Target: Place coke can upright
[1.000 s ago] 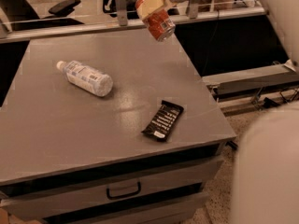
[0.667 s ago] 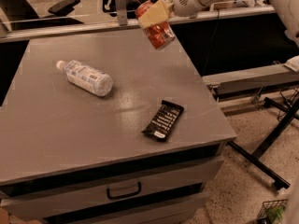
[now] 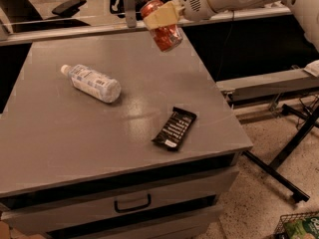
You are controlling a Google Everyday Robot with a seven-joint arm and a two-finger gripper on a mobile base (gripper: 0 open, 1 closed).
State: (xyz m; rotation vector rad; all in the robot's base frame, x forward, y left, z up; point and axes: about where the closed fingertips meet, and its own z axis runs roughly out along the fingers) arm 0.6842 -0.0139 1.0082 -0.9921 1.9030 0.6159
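The red coke can [image 3: 164, 34] hangs tilted in the air above the far right part of the grey table [image 3: 75, 133]. My gripper [image 3: 160, 18] reaches in from the upper right and is shut on the can, its pale fingers [image 3: 159, 15] wrapped over the can's upper half. The can's lower end points down and to the right, clear of the tabletop.
A clear plastic water bottle [image 3: 92, 82] with a white label lies on its side at the table's left. A black snack bar wrapper [image 3: 174, 128] lies near the right front. The table has a drawer with a handle [image 3: 132, 203]. A black stand's legs [image 3: 289, 158] stand on the floor at right.
The arm has swung left and a little down with the can, and the camera's view no longer has the white arm cover blocking the right side.
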